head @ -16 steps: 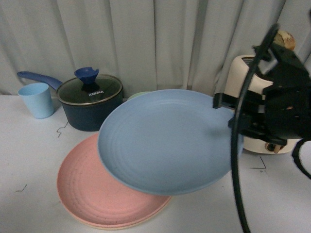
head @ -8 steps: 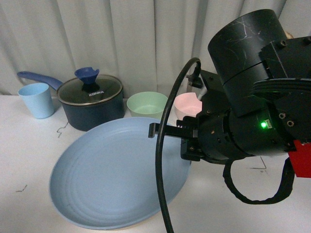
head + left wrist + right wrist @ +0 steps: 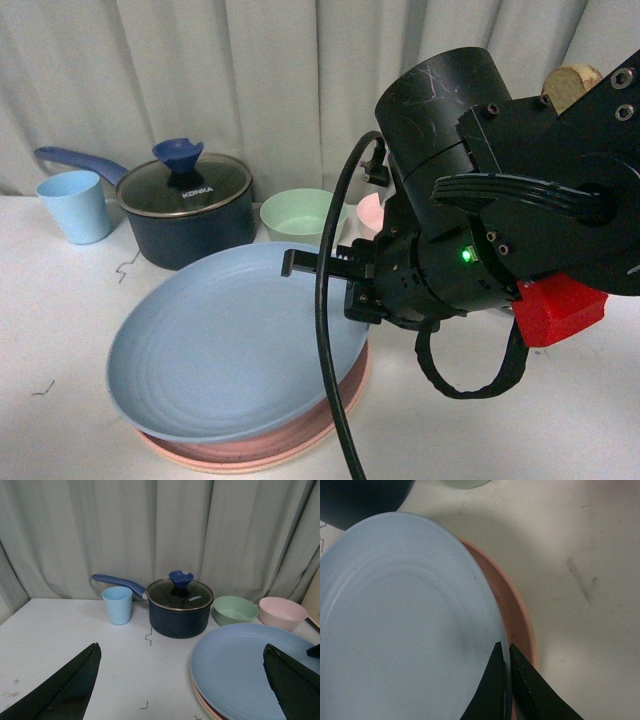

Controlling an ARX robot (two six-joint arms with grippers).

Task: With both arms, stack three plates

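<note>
Now | right gripper clamps blue plate rim over pink plate | left gripper agape

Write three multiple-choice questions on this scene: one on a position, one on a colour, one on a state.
1. In the front view the cup stands: A) on the plates B) left of the pot C) right of the pot
2. The top plate is: A) pink B) cream C) light blue
3. The left gripper is: A) open B) shut on the cup C) shut on a plate
Key: 1B, cup nearer the left edge; 2C, blue covers the pink plate; 3A, jaws wide apart, holding nothing.
</note>
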